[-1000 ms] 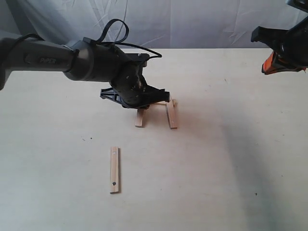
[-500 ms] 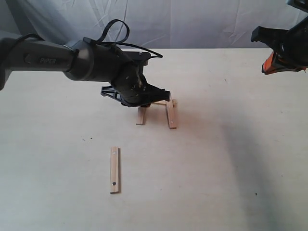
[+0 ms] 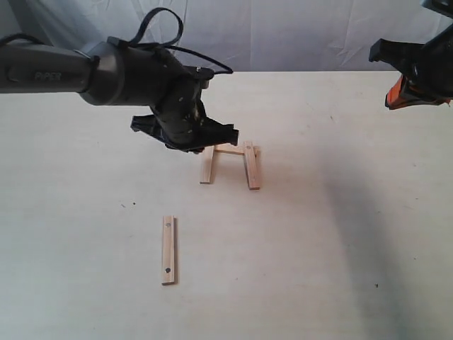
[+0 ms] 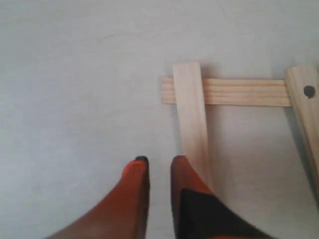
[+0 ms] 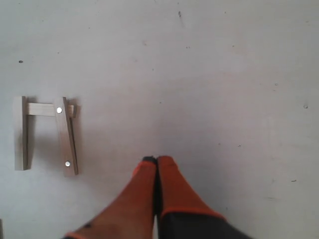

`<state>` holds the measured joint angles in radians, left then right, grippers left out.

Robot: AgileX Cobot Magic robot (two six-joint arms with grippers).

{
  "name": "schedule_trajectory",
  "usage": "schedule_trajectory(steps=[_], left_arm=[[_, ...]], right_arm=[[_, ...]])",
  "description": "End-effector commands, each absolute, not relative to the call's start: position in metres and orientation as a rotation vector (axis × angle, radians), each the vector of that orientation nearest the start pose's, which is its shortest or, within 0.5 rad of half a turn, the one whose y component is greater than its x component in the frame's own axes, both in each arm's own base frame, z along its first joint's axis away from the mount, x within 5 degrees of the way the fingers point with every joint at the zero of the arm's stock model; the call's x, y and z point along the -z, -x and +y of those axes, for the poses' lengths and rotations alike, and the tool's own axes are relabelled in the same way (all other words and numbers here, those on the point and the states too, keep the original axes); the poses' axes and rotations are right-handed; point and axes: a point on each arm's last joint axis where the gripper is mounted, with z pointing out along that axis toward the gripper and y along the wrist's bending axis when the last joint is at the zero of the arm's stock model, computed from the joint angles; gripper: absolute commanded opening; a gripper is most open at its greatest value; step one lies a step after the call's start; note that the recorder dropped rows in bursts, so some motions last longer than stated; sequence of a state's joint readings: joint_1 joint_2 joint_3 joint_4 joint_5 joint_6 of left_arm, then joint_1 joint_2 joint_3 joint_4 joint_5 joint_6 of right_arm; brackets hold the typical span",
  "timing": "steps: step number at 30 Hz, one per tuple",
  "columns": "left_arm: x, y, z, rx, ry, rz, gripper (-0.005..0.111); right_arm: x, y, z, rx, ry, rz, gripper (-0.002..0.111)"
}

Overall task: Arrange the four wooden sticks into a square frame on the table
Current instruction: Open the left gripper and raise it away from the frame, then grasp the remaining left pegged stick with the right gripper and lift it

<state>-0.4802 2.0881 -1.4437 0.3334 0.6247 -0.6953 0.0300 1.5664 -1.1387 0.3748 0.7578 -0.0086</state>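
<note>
Nearest the front edge of the table (image 3: 340,234), a little left of its middle, the lone stick (image 3: 168,249) lies flat where it lay a second ago. It is a pale, smooth slat pointing toward the far edge, with a dark hole near its near end and a fainter one near its far end.

Farther in, around the middle of the table, three sticks form a U that opens toward the front edge. The left side stick (image 3: 207,168) and the right side stick (image 3: 252,168) run front to back. The cross stick (image 3: 229,149) joins their far ends. A second ago the arm hid that joint, and now the cross stick shows plainly.

In the left wrist view the side stick nearest the fingers lies over the cross stick, whose end pokes out just past it. The cross stick shows straight lengthwise grain. The other side stick has a small dark hole near its end. The square has three sides laid, and the fourth stick is well apart from them.

The left gripper (image 4: 157,163) has lifted and drawn back toward the left edge. It now hangs above the table at the U's far left corner. Its orange fingers (image 4: 134,199) stand slightly apart with bare table between them, pinching nothing.

At the far right corner the right gripper (image 5: 153,160) has not moved. It is held high, with its orange fingers pressed together and empty. A creased white cloth (image 3: 283,35) hangs behind the far edge.
</note>
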Motion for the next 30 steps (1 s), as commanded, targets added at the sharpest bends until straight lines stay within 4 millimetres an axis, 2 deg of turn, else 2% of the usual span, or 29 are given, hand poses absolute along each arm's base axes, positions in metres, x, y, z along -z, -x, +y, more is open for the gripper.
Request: schedule_trajectory(steps=[1,6,8,10,12,15,17,18,25,27,30], left_arm=[[-0.182,-0.383,-0.176,-0.083,-0.079,2.707,0.000],[-0.215,-0.370,-0.165,-0.155,-0.179,2.717,0.000],[-0.234,-0.364,-0.155,-0.104,-0.211,2.734,0.000],[-0.253,-0.360,-0.136,0.047,-0.260,2.754,0.000],[-0.260,-0.355,-0.110,0.054,-0.199,2.760,0.000],[-0.262,-0.341,-0.071,0.005,-0.089,2.771,0.000],[-0.262,-0.328,-0.050,0.008,-0.005,2.758,0.000],[-0.262,-0.318,-0.042,0.024,0.001,2.745,0.000],[-0.260,-0.293,-0.035,0.173,-0.064,2.713,0.000],[-0.260,-0.291,-0.030,0.240,-0.068,2.698,0.000],[-0.260,-0.293,-0.014,0.377,0.015,2.657,0.000]], right_arm=[[-0.266,-0.322,0.040,-0.430,-0.145,2.627,0.000],[-0.266,-0.317,0.069,-0.439,0.014,2.645,0.000],[-0.265,-0.313,0.080,-0.429,0.093,2.661,0.000],[-0.264,-0.309,0.087,-0.405,0.159,2.685,0.000],[-0.262,-0.307,0.088,-0.432,0.144,2.702,0.000],[-0.250,-0.299,0.094,-0.451,0.159,2.747,0.000],[-0.242,-0.288,0.113,-0.463,0.246,2.768,0.000],[-0.241,-0.281,0.129,-0.476,0.326,2.766,0.000],[-0.238,-0.251,0.195,-0.557,0.484,2.736,0.000],[-0.232,-0.244,0.215,-0.573,0.531,2.758,0.000],[-0.223,-0.237,0.248,-0.596,0.598,2.771,0.000]])
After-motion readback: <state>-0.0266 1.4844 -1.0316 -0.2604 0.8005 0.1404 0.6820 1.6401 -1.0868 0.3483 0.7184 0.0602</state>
